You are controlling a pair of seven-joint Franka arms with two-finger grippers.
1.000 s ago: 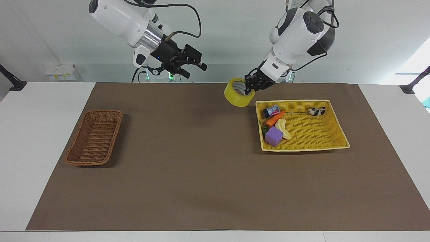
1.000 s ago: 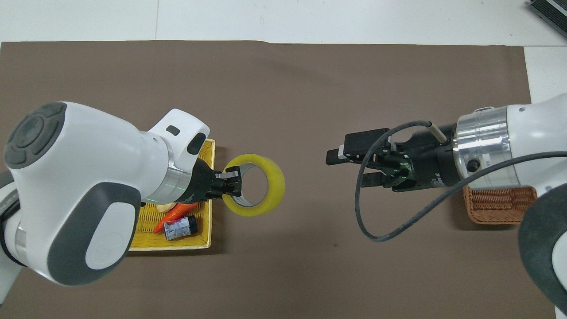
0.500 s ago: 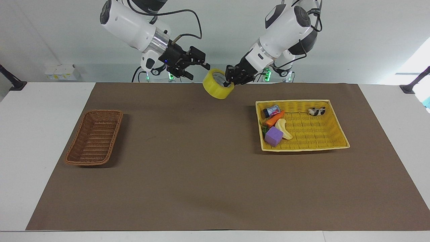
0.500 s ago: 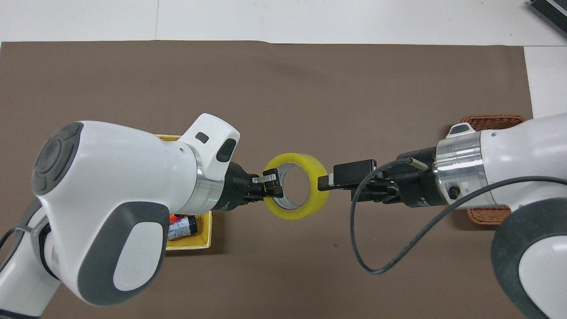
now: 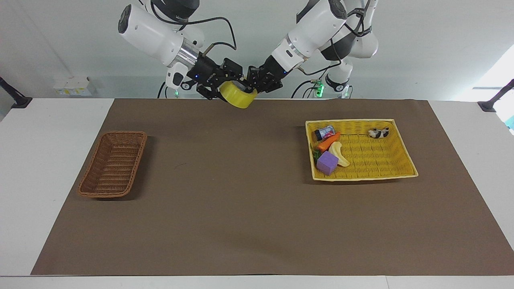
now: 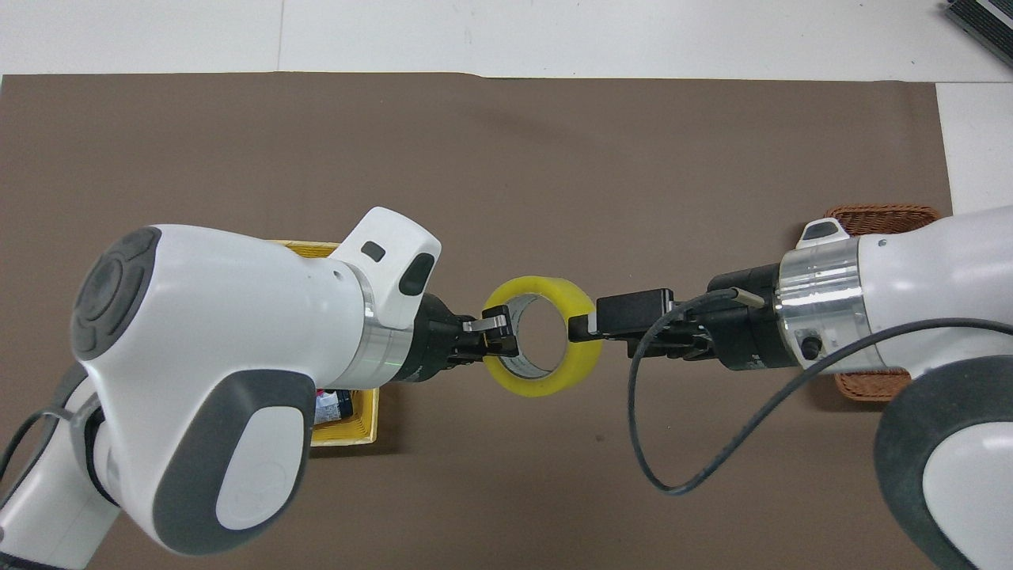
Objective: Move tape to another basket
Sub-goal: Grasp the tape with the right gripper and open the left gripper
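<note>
The yellow tape (image 5: 237, 96) (image 6: 584, 362) hangs in the air over the brown mat's edge by the robots, between the two baskets. My left gripper (image 5: 253, 86) (image 6: 497, 336) is shut on one wall of the roll. My right gripper (image 5: 224, 85) (image 6: 584, 326) is open, with its fingers on either side of the roll's other wall. The brown wicker basket (image 5: 112, 163) (image 6: 878, 214) stands empty toward the right arm's end of the table; in the overhead view my right arm covers most of it.
A flat yellow tray (image 5: 361, 121) (image 6: 348, 427) toward the left arm's end holds a purple cube (image 5: 327, 162), a carrot (image 5: 328, 141), a pale banana (image 5: 340, 155), a small can (image 5: 324, 132) and a black-and-white item (image 5: 378, 133). A brown mat (image 5: 241, 208) covers the table.
My left gripper carried the tape up and away from the yellow tray toward the right arm. My right gripper came in to meet it and now straddles the roll's wall.
</note>
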